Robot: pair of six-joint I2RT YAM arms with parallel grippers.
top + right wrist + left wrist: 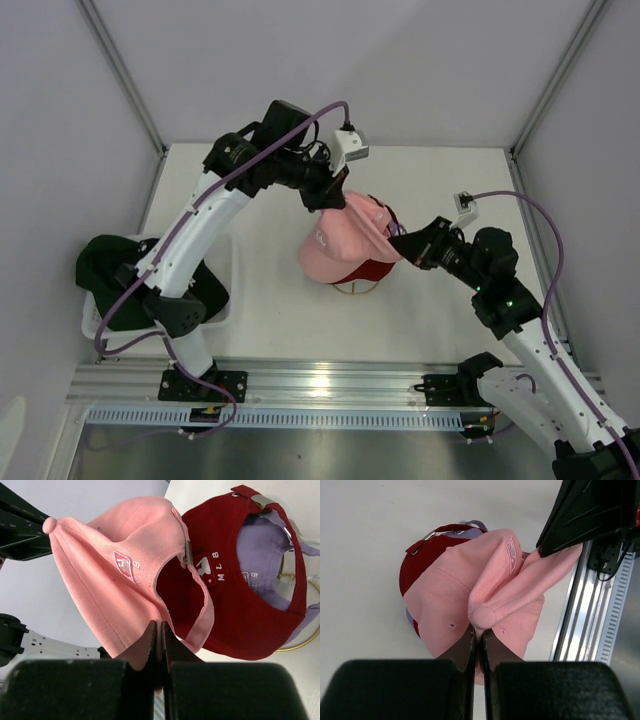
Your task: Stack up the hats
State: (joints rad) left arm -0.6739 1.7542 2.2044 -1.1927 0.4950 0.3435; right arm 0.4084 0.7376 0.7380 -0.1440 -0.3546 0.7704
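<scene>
- Nearest the arm bases, left side: white tray (226, 262) on the bench (270, 315), w/ a heap of dark hats (105, 268) in it, spilling over its left rim. Couldn't tell how many from the top cam.
- Mid bench: thin gold wire stand (301, 639), only its loop poking out under the stack.
- On the stand sat the lavender hat (260, 545), and the red hat (240, 610) was pulled over it. The lavender one showed thru the red one's back opening, w/ "MLB" on the red panel beside the opening.
- Right tool (159, 627) came in from the right, clenched on the pink hat (100, 565) at its rim edge, just beside the back strap. The fabric was pinched flat btwn the fingers.
- The pink hat was up top, draped over the red one and covering most of it in the top cam, brim pointing front-left. It was stretched btwn both tools, so I couldn't tell if it was fully seated or partly hanging.
- Farthest back: left tool (479, 630) reached over from the left, clamped on the pink hat's crown around the top button, w/ the cloth bunched into a fold at the fingertips.
</scene>
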